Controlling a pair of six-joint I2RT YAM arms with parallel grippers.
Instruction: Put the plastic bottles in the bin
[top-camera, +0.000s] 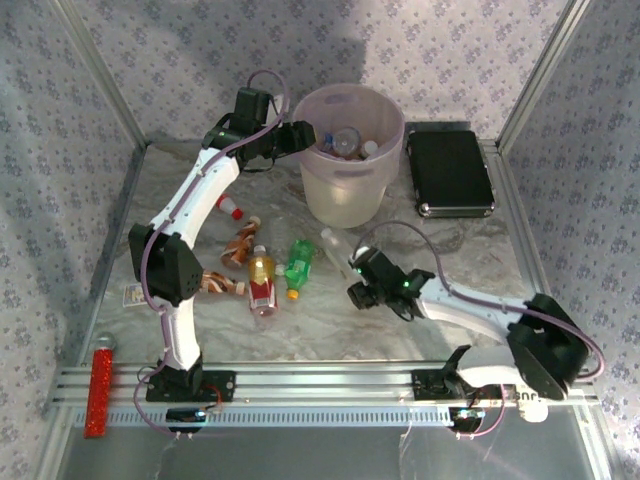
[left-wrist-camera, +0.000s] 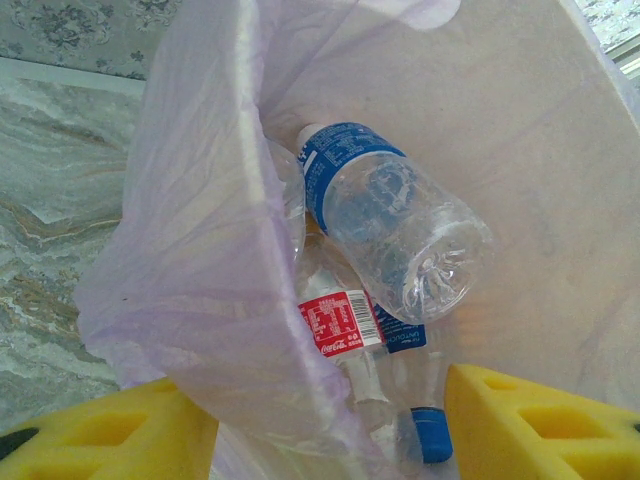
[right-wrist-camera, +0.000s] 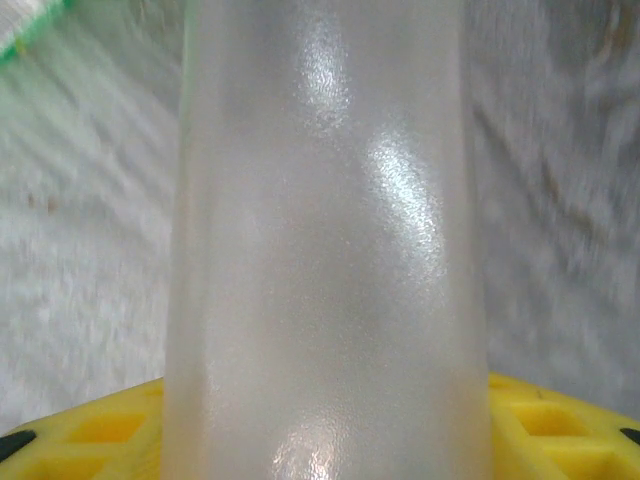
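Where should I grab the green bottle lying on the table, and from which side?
Probably take the green bottle across its mid-body, from above, jaws spanning its width. It lies flat with its cap toward the near edge, and the amber bottle lies just left of it.

Both arms are the same build. The left arm (top-camera: 195, 190), left of centre in the overhead shot, and the right arm (top-camera: 470, 312), lower right, have glossy white links with chunky black joint housings. A thin mauve cable (top-camera: 145, 272) loops along each one, starting from a black base mount (top-camera: 188, 385). The right one's got a tiny green light (top-camera: 405, 284) lit near its wrist. On the wrist cams, the left gripper (left-wrist-camera: 330, 430) and right gripper (right-wrist-camera: 325, 430) have bright yellow fingers (left-wrist-camera: 110, 435) with rectangular pockets moulded in and a black patch at the outer corner.
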